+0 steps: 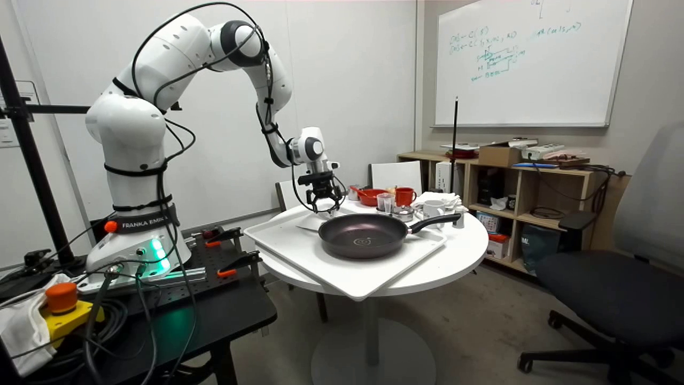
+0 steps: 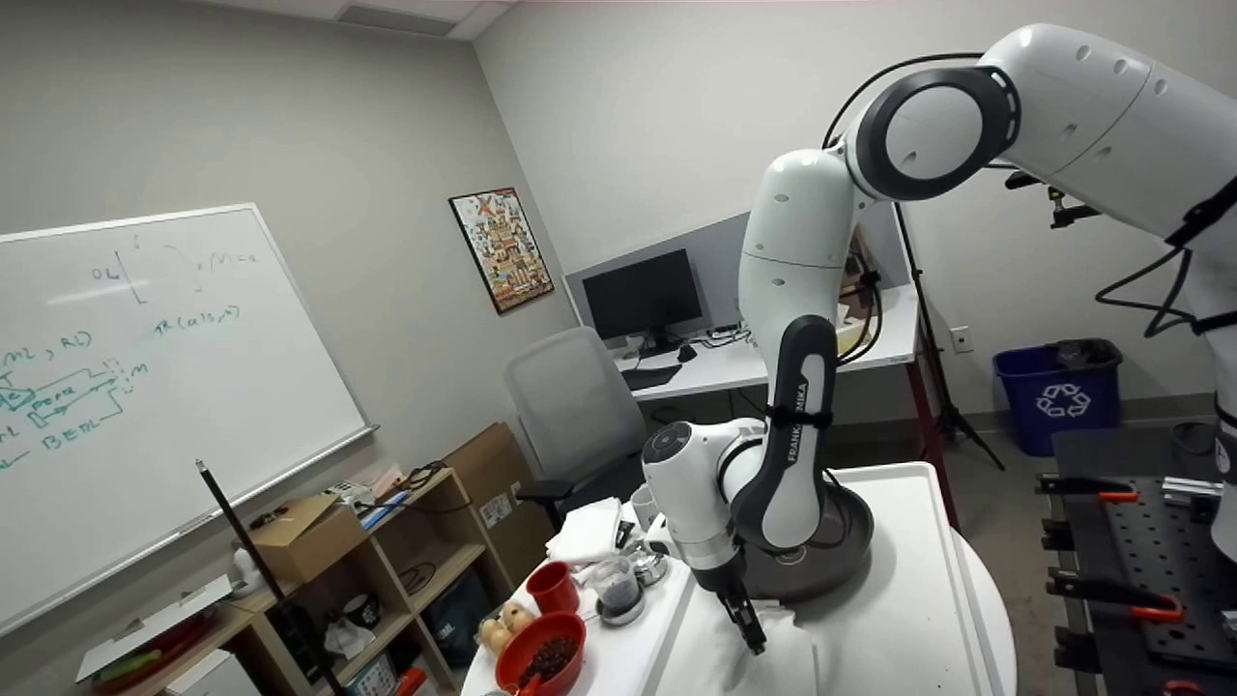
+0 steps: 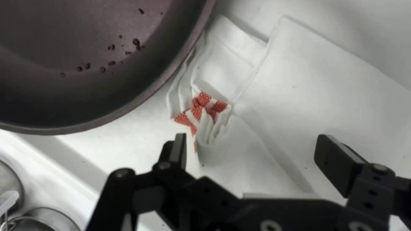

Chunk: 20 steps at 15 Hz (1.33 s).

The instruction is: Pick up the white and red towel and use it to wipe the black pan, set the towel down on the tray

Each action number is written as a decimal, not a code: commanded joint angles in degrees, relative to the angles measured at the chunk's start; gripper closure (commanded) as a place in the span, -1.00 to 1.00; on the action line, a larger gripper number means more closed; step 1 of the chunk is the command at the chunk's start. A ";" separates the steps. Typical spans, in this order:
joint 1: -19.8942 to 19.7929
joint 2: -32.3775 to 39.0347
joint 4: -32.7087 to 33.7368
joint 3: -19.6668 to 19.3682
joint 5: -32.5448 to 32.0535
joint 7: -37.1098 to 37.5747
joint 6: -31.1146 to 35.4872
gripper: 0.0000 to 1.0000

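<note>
Stands with the arm (image 1: 173,53) arched high above the base (image 1: 139,259), bent over at the elbow and sloping down across the edge of the counter (image 1: 462,251) to a low wrist above the tray (image 1: 291,247). Points the gripper (image 3: 252,144) downward, near the tray edge closest to the red mug (image 2: 556,597) and red bowl (image 2: 546,626). Has the fingers (image 3: 335,162) spread wide apart in the wrist view, with nothing gripped. Looks down there on the white and red towel (image 3: 273,89), loose, folded and rumpled on the tray right below the gripper. Has one finger over the cloth and the opposite one just off its edge; hovering, not touching. Gathered into folds at the red-checked part, slightly ahead of the gap between the fingers and toward the black pan (image 1: 366,235). Partly hidden by the pan's rim at the far end, too much so to tell contact. Has the pan in sight too, flat on the tray beside the towel, with small dark bits (image 3: 111,63) scattered inside and the handle (image 1: 434,221) slanting out past a tray corner in an exterior view.
</note>
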 commanded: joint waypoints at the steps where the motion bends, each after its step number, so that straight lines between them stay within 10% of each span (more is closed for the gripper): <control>1: 0.39 -6.79 -7.74 -0.75 -0.22 2.46 4.54 -1.00; 10: -0.86 -20.29 -18.33 -6.78 3.41 17.73 3.91 -1.00; 20: -9.85 -27.35 -15.94 -5.82 12.68 18.90 -22.90 -1.00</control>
